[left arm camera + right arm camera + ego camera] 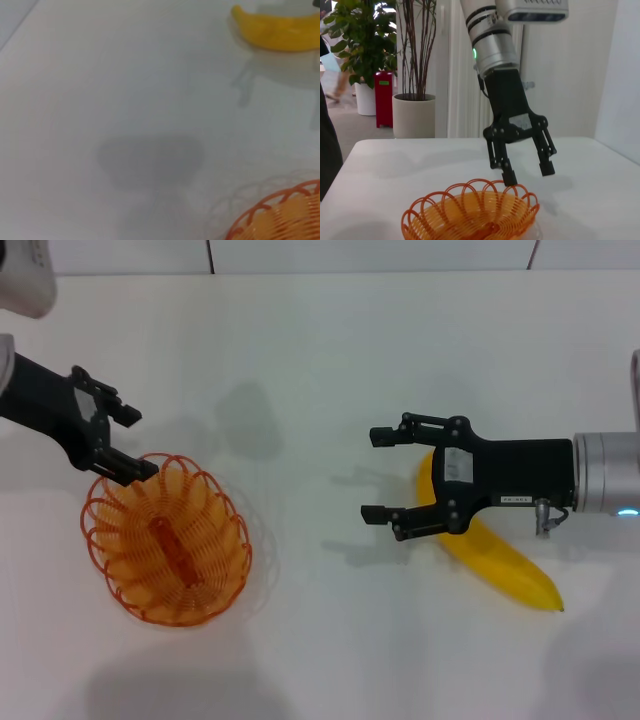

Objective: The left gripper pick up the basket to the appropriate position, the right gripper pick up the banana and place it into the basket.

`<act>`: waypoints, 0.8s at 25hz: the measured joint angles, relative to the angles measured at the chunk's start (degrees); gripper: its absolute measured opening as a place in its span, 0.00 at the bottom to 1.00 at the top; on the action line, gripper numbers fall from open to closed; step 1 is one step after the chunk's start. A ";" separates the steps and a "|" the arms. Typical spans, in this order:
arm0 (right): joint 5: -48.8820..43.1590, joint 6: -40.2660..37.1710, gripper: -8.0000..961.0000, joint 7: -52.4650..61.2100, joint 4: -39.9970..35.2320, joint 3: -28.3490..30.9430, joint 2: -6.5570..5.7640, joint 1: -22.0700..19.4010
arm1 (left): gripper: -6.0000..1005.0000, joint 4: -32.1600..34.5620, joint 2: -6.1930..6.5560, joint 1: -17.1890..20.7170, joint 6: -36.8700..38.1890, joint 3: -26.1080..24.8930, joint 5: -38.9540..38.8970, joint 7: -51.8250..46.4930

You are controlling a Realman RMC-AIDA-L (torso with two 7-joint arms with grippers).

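the banana [495, 562] lies on the white worktop [320, 370], well apart from the basket [167, 540]. my right claw [378, 475] hangs over the banana's far end, fingers spread wide. my left claw [130, 443] is spread too, one finger at the basket's rim.

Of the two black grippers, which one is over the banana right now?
The right gripper hangs open above the banana. The left gripper is open at the rim of the basket instead.
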 joint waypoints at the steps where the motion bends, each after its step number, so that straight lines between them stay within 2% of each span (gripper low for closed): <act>1: 0.00 0.00 0.94 0.00 0.00 0.02 0.00 0.04 | 0.78 -0.63 -0.01 -0.15 -0.50 0.13 0.00 0.11; 6: 0.00 0.03 0.94 0.00 0.00 0.11 0.00 0.35 | 0.78 -3.66 0.00 -1.19 -2.90 0.62 0.07 0.44; 14: 0.00 0.04 0.94 0.00 0.00 0.09 0.10 0.72 | 0.78 -7.40 -0.13 -1.58 -7.65 5.41 0.17 -0.23; 20: 0.00 0.04 0.94 0.00 0.00 0.15 0.09 0.82 | 0.75 -7.97 -0.22 -1.69 -8.43 5.58 0.12 -0.33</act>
